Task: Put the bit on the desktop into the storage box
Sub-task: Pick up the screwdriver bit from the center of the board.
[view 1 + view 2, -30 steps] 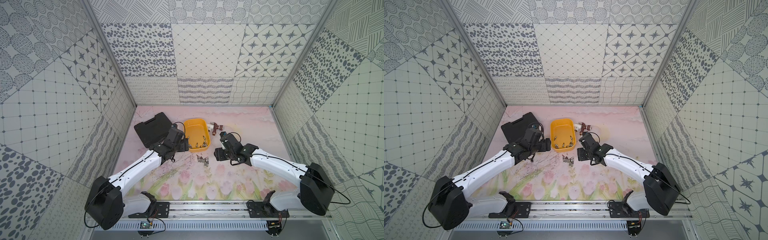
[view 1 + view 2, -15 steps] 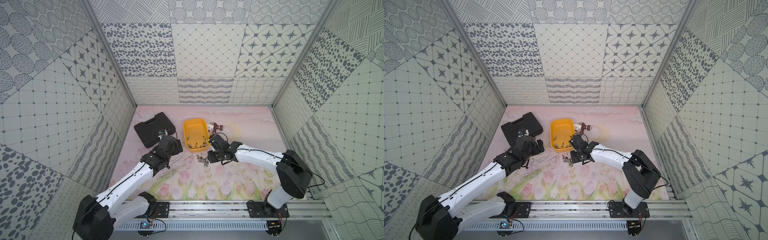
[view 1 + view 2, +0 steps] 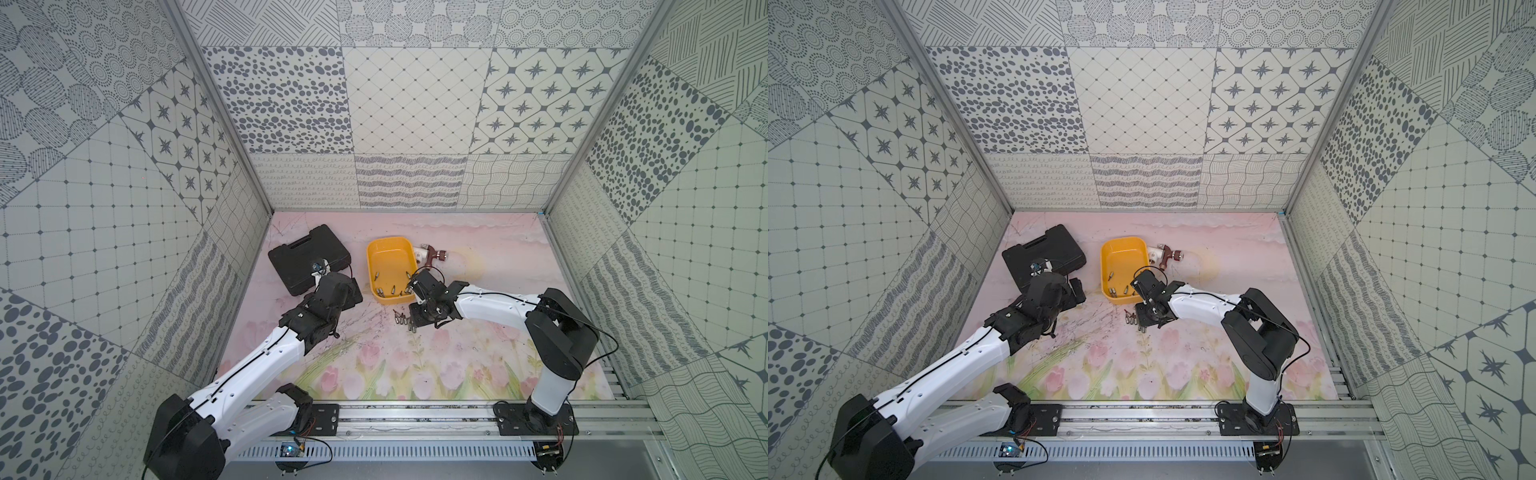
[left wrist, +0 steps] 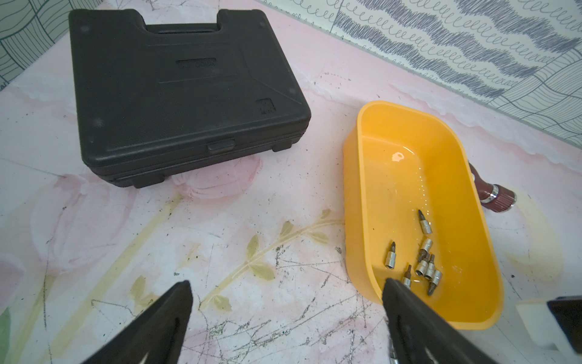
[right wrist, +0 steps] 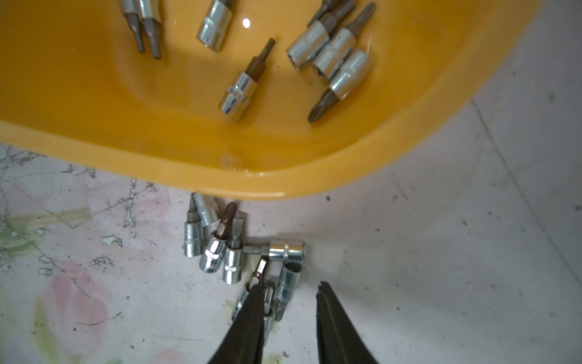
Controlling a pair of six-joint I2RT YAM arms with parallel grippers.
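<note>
Pink tulip-printed desktop [image 3: 503, 253], patterned tiled walls [image 3: 415, 104]

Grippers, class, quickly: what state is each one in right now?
Left gripper: open, empty.
Right gripper: open, jaws narrow, a bit between them, not gripped.

storage box [image 4: 354, 195]: you are looking at yellow plastic, smooth and glossy, with bright highlights on its floor.
desktop [image 4: 283, 195]: a matt printed surface; near the storage box you can see it scuffed with dark scratches.
boxed bits [image 5: 239, 91]: polished silvery metal sockets inside the storage box; you'll find their tips darker, brownish and duller.
loose bits [image 5: 212, 249]: just beside the storage box wall, the same bright chromed metal with dull tips.
tool case [image 4: 176, 94]: black moulded plastic, fine-grained and matt.
handle [image 4: 496, 198]: across the storage box from the tool case, glossy red-brown with shiny metal rings.
right gripper [image 5: 290, 283]: your fingers [image 5: 252, 318] look matt black.
</note>
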